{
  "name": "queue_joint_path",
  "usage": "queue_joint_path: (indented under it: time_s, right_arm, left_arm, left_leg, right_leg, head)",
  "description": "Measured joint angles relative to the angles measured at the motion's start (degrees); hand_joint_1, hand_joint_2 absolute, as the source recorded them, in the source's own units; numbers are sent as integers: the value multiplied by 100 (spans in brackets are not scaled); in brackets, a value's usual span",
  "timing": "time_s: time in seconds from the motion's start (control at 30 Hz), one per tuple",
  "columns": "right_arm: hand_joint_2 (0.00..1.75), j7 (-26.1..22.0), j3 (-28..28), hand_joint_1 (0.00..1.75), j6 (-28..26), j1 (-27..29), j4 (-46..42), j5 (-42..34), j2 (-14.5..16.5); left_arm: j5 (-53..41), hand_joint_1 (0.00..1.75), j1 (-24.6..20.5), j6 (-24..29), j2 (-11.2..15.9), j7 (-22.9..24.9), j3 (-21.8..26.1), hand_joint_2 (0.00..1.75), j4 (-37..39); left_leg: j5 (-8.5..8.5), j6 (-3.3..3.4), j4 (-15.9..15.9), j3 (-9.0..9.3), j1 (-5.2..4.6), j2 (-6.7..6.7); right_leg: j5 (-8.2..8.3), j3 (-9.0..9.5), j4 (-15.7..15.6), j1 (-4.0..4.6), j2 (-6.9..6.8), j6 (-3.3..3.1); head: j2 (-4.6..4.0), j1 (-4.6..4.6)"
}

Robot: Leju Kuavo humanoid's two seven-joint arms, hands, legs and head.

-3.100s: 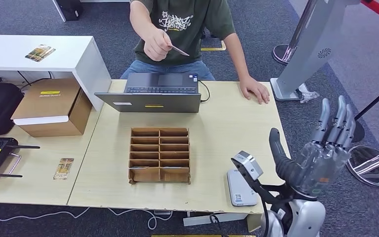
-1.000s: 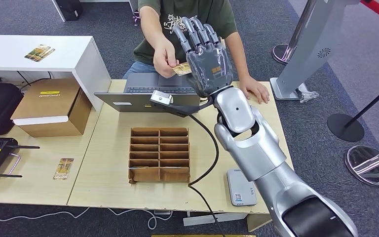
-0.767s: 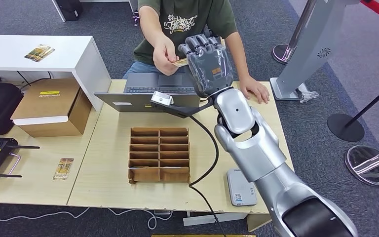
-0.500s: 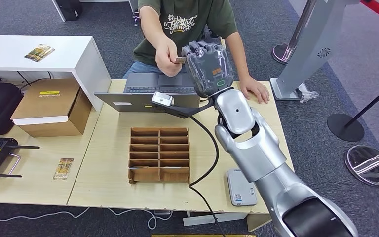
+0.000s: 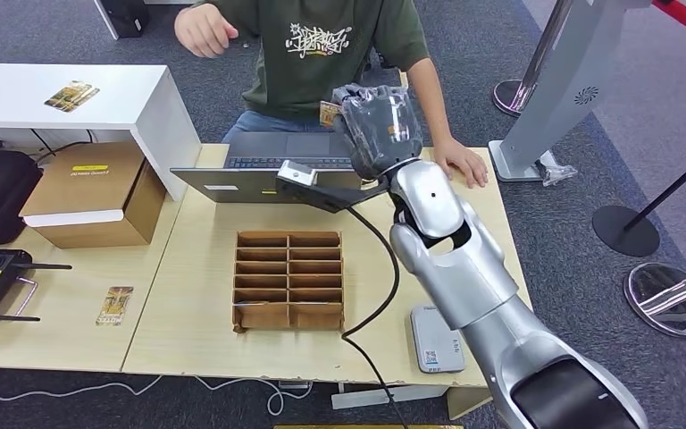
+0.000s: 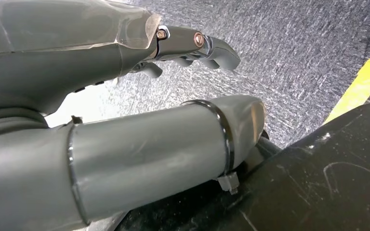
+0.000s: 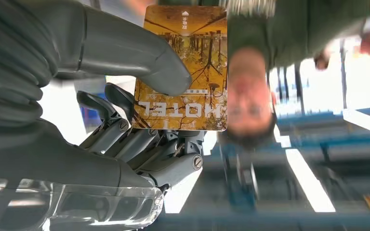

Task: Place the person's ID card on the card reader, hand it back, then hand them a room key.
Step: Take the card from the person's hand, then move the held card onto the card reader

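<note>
Right arm stretched forward, right hand [image 5: 377, 121] pinching orange card [image 7: 184, 67] under thumb; left hand [image 6: 125, 48] hangs, fingers loosely curled.

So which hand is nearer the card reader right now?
Unclear. The right hand holds the card far beyond the reader, over the laptop. The left hand hangs above the floor.

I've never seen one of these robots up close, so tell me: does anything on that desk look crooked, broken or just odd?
Nothing looks damaged or spilled. The laptop is open on the table with its screen standing up. Otherwise the right hand grips the card upright, and the card reader lies square near the table's front edge.
</note>
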Motion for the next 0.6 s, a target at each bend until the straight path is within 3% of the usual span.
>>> queue_joint_path:
  time_s: [0.17,0.3,0.43,0.6]
  right_arm:
    - [175,65,-727,175,1440,0,183,-3033,151]
    - [175,147,-1264,175,2145,-74,535,-4888,178]
    - [175,172,-1476,175,2387,-188,895,-5814,177]
    - [175,166,-1468,175,2388,-288,1147,-6120,176]
  left_arm:
    - [44,0,-8,0,21,0,0,0,0]
    - [83,0,-25,10,41,0,0,0,0]
    - [139,0,-28,73,49,-10,0,0,0]
    - [192,0,-23,136,48,-17,0,0,0]
  left_leg:
    - [1,0,0,0,0,-1]
    - [2,2,1,-1,-1,-1]
    - [2,2,1,-1,-1,0]
    - [2,2,1,-1,0,0]
  right_leg:
    - [1,1,0,0,-1,0]
    - [3,1,0,0,0,0]
    - [3,1,0,0,1,0]
    - [3,0,0,0,0,0]
  head:
    - [0,-1]
    - [0,0]
    - [0,-1]
    - [0,0]
